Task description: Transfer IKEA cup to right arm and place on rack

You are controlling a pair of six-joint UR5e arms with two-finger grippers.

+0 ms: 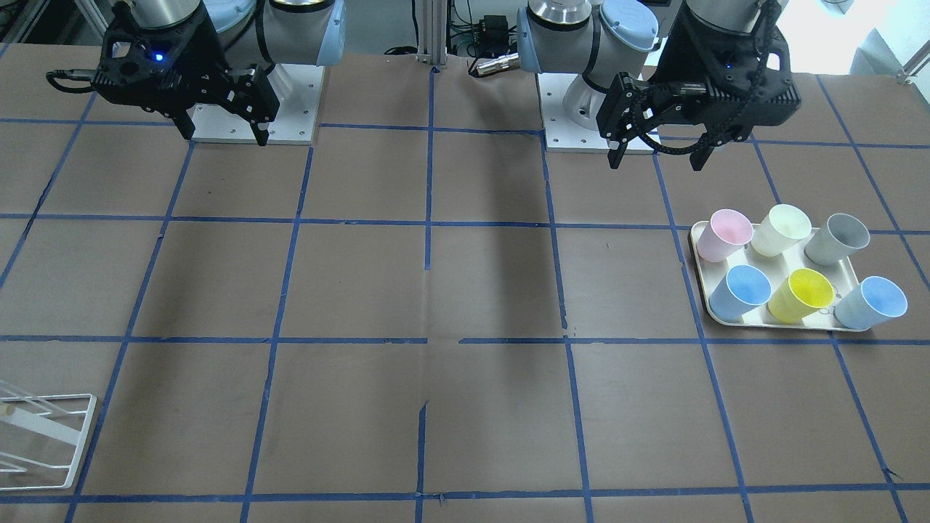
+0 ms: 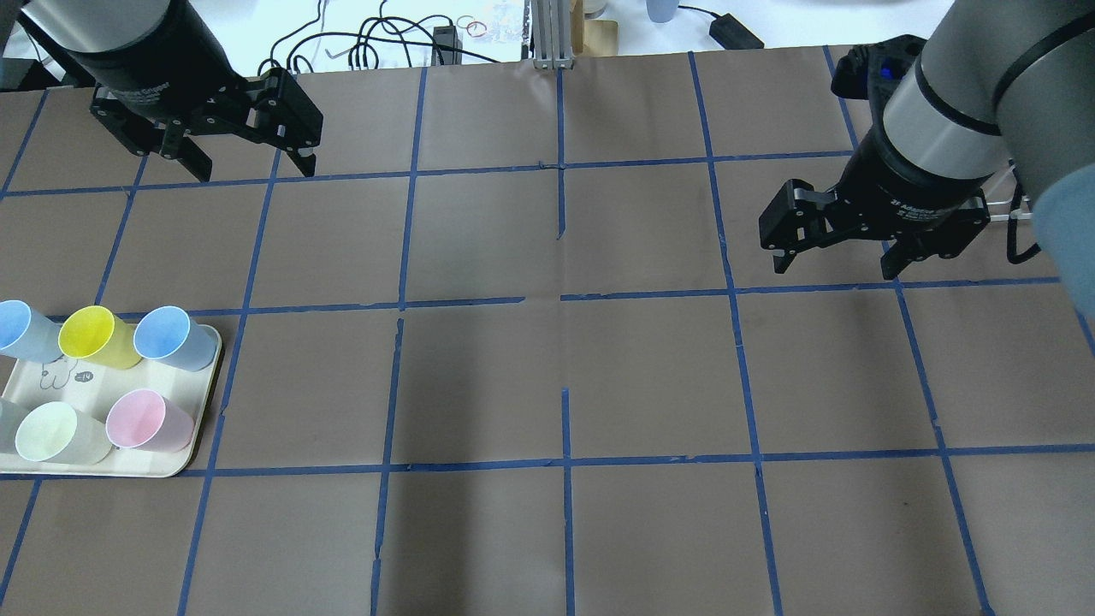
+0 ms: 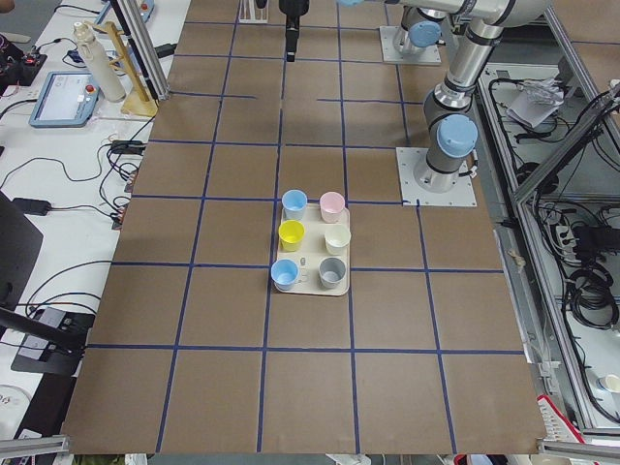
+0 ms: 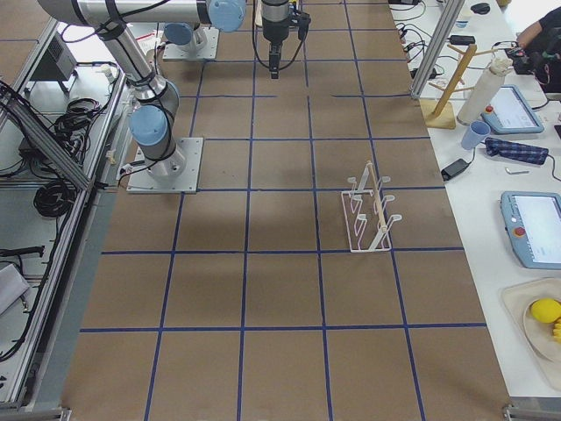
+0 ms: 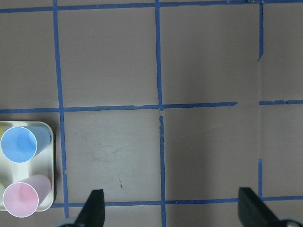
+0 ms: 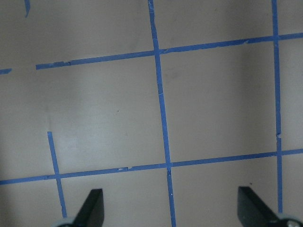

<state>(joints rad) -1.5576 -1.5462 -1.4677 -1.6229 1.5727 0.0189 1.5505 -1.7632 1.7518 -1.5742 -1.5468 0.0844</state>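
Observation:
Two look-alike pale blue cups stand on a cream tray: one at its inner corner and one at its outer end. I cannot tell which is the IKEA cup. The inner one shows in the left wrist view. My left gripper is open and empty, high above the table, apart from the tray. My right gripper is open and empty over bare table. The white wire rack stands empty on the right arm's side.
The tray also holds a yellow cup, a pink cup, a pale cream cup and a grey cup. Brown paper with a blue tape grid covers the table. Side benches hold bottles and tablets.

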